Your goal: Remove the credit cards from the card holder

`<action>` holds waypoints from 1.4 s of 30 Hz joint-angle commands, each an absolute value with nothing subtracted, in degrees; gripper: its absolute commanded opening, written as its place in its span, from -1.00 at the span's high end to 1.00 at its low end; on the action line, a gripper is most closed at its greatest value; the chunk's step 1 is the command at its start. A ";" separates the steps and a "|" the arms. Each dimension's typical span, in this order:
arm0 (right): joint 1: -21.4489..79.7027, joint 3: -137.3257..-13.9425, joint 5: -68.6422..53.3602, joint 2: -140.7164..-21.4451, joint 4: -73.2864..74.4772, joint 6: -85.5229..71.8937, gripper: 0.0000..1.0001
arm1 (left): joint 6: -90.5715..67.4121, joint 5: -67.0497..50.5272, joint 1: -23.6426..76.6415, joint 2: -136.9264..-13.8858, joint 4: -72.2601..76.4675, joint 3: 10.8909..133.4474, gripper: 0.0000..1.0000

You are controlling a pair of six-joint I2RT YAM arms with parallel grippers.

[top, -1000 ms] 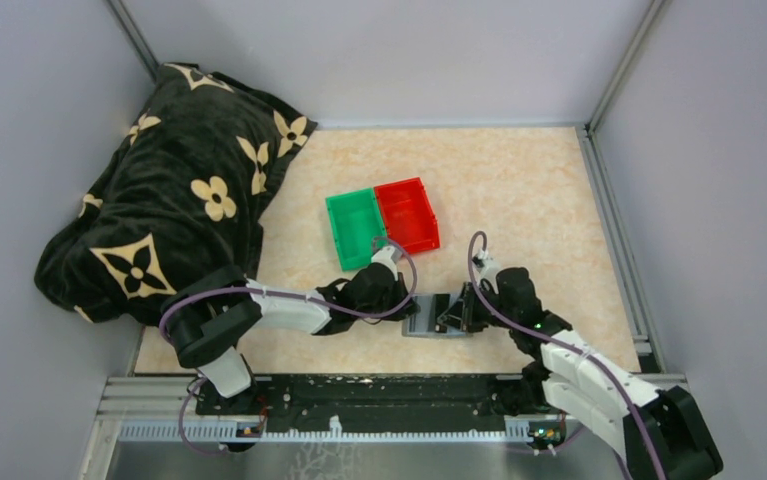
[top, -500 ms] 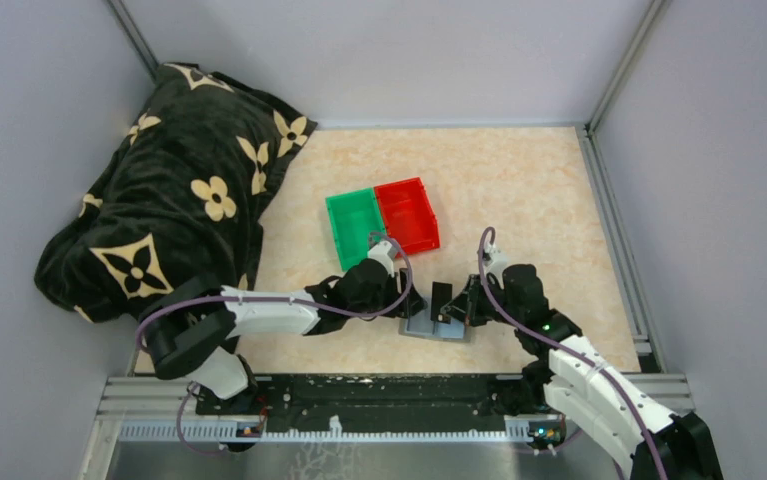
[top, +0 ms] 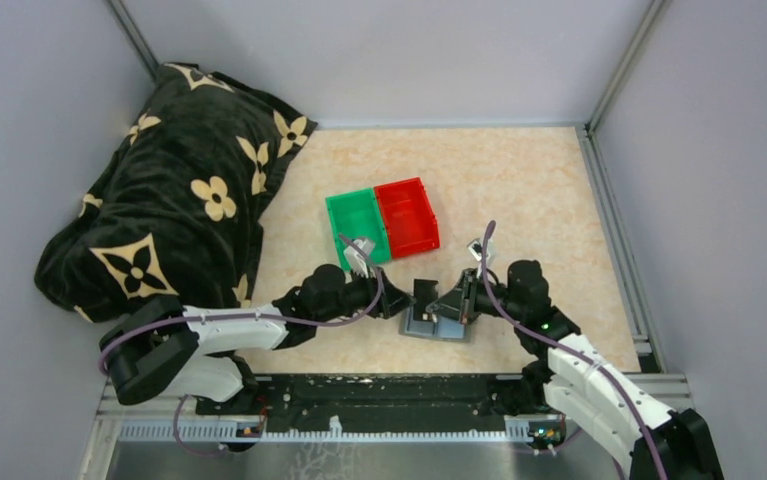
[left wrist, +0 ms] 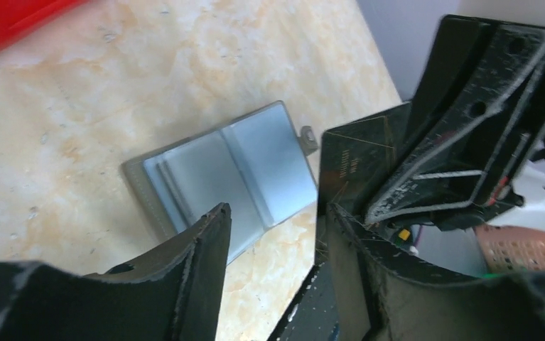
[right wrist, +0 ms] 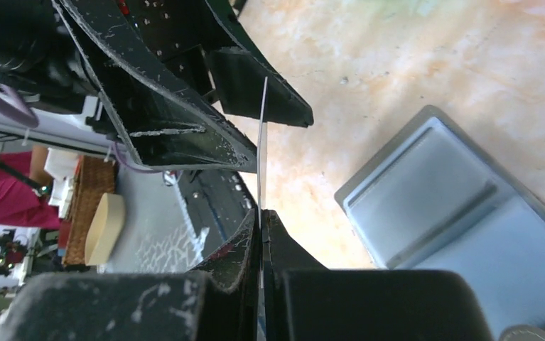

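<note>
Containers: a green rectangular plastic bin and a red rectangular plastic bin sit side by side, touching along one long wall, near the middle of the beige marbled bench. Each shows only its own bare plastic floor. The third container, the small flat grey bifold card holder, lies opened out on the bench near the front edge. It is apart from the bins and lies between the two tools. In the left wrist view its two blue-grey inner panels face up. The left-hand panel carries stepped slot edges, the other is smooth, and a small tab projects from one edge. Whether any card sits in the slots cannot be told. One thin dark rectangular credit card is out of the holder and off the bench, held roughly flat, raised over the holder, with faint printing on its face. The right tool is clenched on this card's edge; in the right wrist view the card reads as a thin pale line pinched between the two fingers. The left tool is released, fingers apart, with its fingertips just beside the card; contact cannot be told. A black plush blanket with tan flower motifs is heaped at the bench's far left corner.
</note>
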State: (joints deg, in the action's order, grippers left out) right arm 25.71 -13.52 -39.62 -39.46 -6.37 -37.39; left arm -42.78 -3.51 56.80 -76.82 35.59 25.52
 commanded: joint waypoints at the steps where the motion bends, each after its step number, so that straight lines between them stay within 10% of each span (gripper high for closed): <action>1: 25.40 -13.24 -47.52 -39.83 -13.79 -38.49 1.00 | -41.75 -10.29 56.34 -74.98 46.88 24.18 -0.13; 10: 25.45 -12.93 -50.24 -40.64 -14.05 -37.84 1.00 | -40.47 -14.52 56.25 -72.84 52.05 23.22 0.05; 17: 25.40 -12.27 -50.86 -41.22 -16.39 -39.00 1.00 | -40.20 -16.59 56.25 -74.64 53.18 23.88 0.98; 31: 25.40 -15.44 -47.56 -39.03 -18.74 -37.97 0.53 | -39.83 -26.01 55.99 -78.38 59.89 22.81 0.99; 39: 25.40 -14.80 -48.69 -37.10 -23.04 -40.11 0.92 | -41.23 -28.13 55.49 -80.82 63.14 22.01 0.99; 42: 25.40 -15.03 -48.42 -35.59 -22.77 -40.33 1.00 | -41.28 -26.28 55.04 -81.00 62.59 21.51 0.50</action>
State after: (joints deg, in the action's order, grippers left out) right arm 25.69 -12.12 -50.00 -37.98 -16.01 -39.90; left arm -40.69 -24.34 54.83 -80.25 61.12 22.83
